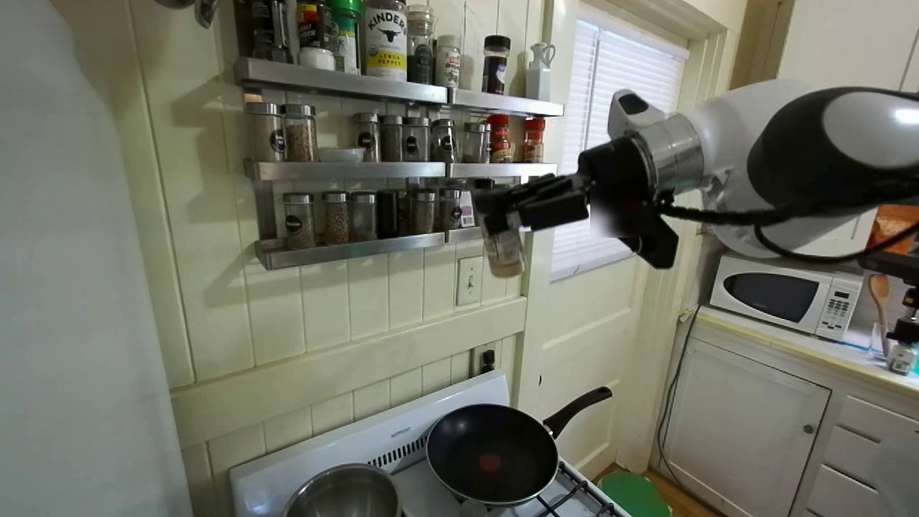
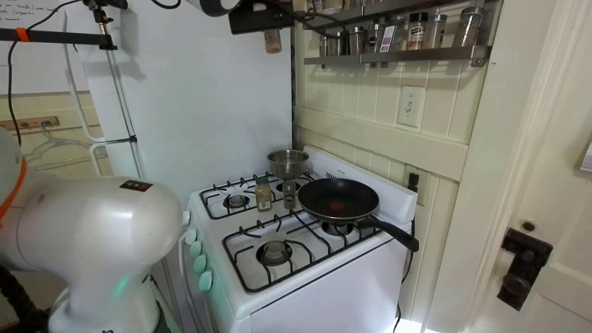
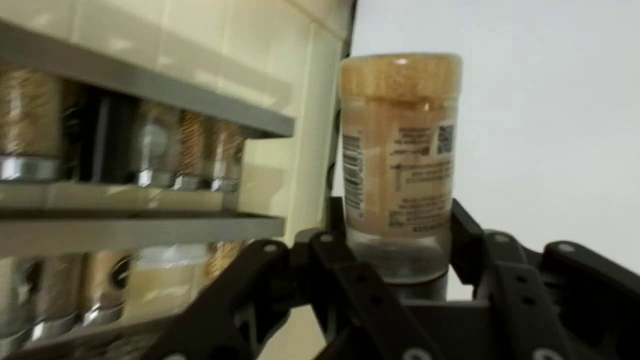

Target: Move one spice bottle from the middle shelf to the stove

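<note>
The jaws of the gripper [image 3: 400, 235] are clamped on a spice bottle [image 3: 402, 160], near its top end, with fingers [image 3: 466, 240] pressing on both sides. The bottle hangs in the air with pale brown spice inside. In an exterior view it sits at about 4 o'clock from the middle shelf [image 1: 344, 170], and it leans a little, its bottom pointing between 5 and 6 o'clock. In both exterior views the stove [image 2: 323, 282] is at about 6 o'clock from it.

My guess is that the job now is to carry it down. Bring it away from the wall [image 1: 344, 309] first, so it won't bump the bottom shelf [image 1: 352, 250]. Keep squeezing, straighten it, and go slowly.

Now, in an exterior view, make the frying pan [image 2: 339, 199] the middle of a clock. The steel bowl [image 2: 288, 163] is at 10 o'clock, and a green-lidded jar [image 2: 263, 196] and a smaller jar [image 2: 289, 195] stand at 9. The front burner [image 2: 274, 253], at about 8, looks bumpy, so the bottle could wobble there. The flat white spot [image 2: 226, 227] between 8 and 9 seems better. Let the bottom rest flat before letting go, then back straight away.
</note>
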